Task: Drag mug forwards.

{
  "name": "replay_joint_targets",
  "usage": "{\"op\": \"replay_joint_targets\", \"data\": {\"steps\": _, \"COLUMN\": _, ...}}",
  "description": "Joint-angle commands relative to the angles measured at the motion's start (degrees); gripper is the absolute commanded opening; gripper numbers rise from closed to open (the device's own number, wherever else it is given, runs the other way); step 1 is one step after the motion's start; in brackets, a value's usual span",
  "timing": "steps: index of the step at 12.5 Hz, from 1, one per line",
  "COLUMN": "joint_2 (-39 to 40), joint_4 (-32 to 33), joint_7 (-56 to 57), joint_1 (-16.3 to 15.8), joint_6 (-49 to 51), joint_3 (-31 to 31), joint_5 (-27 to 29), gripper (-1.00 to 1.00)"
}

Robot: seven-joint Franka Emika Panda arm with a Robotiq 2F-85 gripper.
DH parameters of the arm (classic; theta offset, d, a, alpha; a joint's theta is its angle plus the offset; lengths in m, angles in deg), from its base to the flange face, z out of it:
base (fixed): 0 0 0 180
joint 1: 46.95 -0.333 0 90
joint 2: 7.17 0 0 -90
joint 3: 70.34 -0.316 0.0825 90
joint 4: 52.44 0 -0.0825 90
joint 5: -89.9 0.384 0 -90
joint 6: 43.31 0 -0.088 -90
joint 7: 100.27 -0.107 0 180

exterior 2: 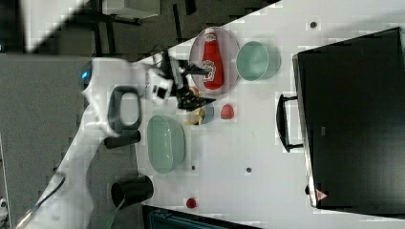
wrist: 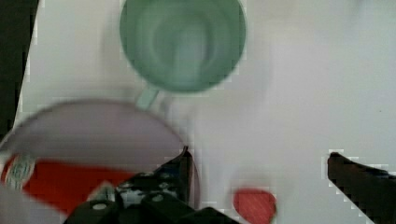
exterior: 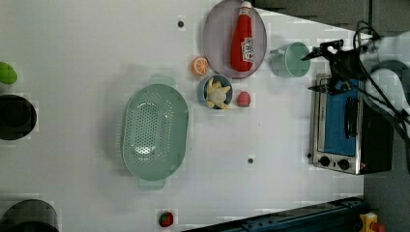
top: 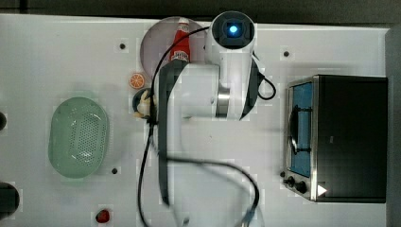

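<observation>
The jaws stand wide open and hold nothing, hanging above the surface short of the one mug, which sits upright and empty just beside the purple plate, between it and the toaster oven in the left view. On the plate lies one ketchup bottle, its label too small to read. Nearby stand one orange slice, one blue cup of pale pieces, one red strawberry and one green colander; a second strawberry lies well apart.
</observation>
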Motion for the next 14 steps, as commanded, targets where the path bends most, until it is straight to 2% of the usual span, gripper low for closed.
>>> {"op": "replay_joint_targets", "data": {"steps": 1, "joint_2": -10.26, "joint_4": 6.77, "joint_7": 14.22, "joint_1": -0.45, "joint_6": -0.25, "joint_3": 1.21, "joint_5": -0.65, "gripper": 1.0}}
{"op": "replay_joint_targets", "data": {"steps": 4, "joint_2": -21.07, "joint_4": 14.18, "joint_7": 22.39, "joint_1": -0.39, "joint_6": 0.25, "joint_3": 1.29, "joint_5": -0.65, "gripper": 1.0}}
{"op": "replay_joint_targets", "data": {"steps": 7, "joint_2": -30.15, "joint_4": 19.33, "joint_7": 22.76, "joint_1": -0.39, "joint_6": 2.35, "joint_3": 1.24, "joint_5": -0.65, "gripper": 1.0}}
{"op": "replay_joint_targets", "data": {"steps": 11, "joint_2": -37.33, "joint_4": 19.16, "joint_7": 22.66, "joint_1": -0.44, "joint_6": 14.94, "joint_3": 0.84, "joint_5": -0.67, "gripper": 1.0}}
{"op": "replay_joint_targets", "data": {"steps": 14, "joint_2": -40.64, "joint_4": 19.17, "joint_7": 22.66, "joint_1": -0.44, "joint_6": 16.03, "joint_3": 0.21, "joint_5": -0.99, "gripper": 1.0}}
